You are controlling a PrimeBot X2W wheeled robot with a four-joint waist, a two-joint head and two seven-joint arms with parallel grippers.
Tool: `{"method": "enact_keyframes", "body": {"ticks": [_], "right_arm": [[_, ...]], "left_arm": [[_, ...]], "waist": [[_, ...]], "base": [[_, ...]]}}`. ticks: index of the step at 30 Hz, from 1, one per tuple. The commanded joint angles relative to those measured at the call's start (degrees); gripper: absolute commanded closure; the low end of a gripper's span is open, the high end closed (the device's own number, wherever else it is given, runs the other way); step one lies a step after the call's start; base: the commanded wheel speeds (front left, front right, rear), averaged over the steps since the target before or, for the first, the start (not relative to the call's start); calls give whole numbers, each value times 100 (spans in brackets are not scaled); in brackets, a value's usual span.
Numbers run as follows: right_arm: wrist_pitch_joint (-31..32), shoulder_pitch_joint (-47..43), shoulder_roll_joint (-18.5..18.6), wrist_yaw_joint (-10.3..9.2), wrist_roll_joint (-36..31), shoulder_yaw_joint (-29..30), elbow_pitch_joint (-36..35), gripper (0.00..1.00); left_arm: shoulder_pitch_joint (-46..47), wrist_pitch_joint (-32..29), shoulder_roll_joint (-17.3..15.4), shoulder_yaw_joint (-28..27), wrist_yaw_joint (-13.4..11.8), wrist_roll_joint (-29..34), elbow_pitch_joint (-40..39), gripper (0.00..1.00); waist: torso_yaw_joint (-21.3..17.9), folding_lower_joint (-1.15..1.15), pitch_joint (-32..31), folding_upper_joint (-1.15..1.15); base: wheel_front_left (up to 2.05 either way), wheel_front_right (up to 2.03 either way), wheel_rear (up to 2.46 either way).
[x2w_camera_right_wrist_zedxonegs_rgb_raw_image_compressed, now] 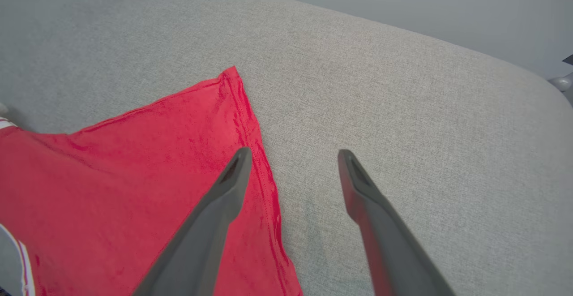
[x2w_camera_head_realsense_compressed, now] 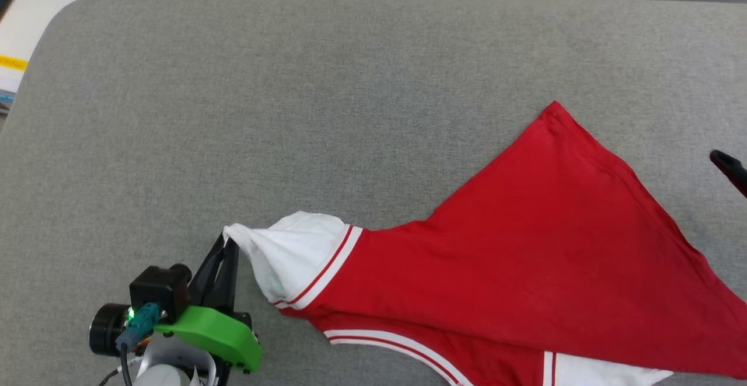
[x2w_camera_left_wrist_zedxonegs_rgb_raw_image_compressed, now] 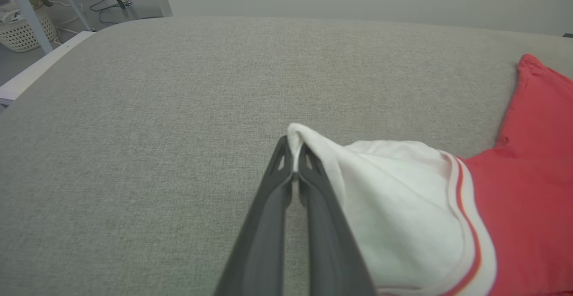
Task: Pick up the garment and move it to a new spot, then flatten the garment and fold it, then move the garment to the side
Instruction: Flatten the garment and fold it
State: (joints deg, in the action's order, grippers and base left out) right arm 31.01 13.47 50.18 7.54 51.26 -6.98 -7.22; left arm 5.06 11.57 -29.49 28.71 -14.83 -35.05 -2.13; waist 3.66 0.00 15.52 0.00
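- Fingers of our left gripper (x2w_camera_head_realsense_compressed: pixel 229 244) are pinched tight on the tip of the white sleeve (x2w_camera_head_realsense_compressed: pixel 292 263), at the near left of the grey padded surface (x2w_camera_head_realsense_compressed: pixel 292 111);
- from that sleeve the red jersey T-shirt (x2w_camera_head_realsense_compressed: pixel 525 246) spreads to our right, lying on the padding;
- our right gripper (x2w_camera_right_wrist_zedxonegs_rgb_raw_image_compressed: pixel 293 155) has its fingers spread wide and holds nothing; one finger is over the shirt's red edge, the other over bare padding;
- farthest off, the shirt's hem corner (x2w_camera_head_realsense_compressed: pixel 554 105) points away from us.
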Motion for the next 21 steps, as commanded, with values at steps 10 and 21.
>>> {"method": "enact_keyframes", "body": {"ticks": [10,21], "right_arm": [[2101,2742,-549,-5,-790,-2118,815,0],[1755,3919,-1059,-5,-1132,-3458,2730,0]], "left_arm": [[714,94,237,139,211,176,114,100],[1103,219,475,215,341,295,252,100]], "waist": [[531,0,702,0],[782,0,1172,0]], "base": [[0,0,0],[0,0,0]]}}
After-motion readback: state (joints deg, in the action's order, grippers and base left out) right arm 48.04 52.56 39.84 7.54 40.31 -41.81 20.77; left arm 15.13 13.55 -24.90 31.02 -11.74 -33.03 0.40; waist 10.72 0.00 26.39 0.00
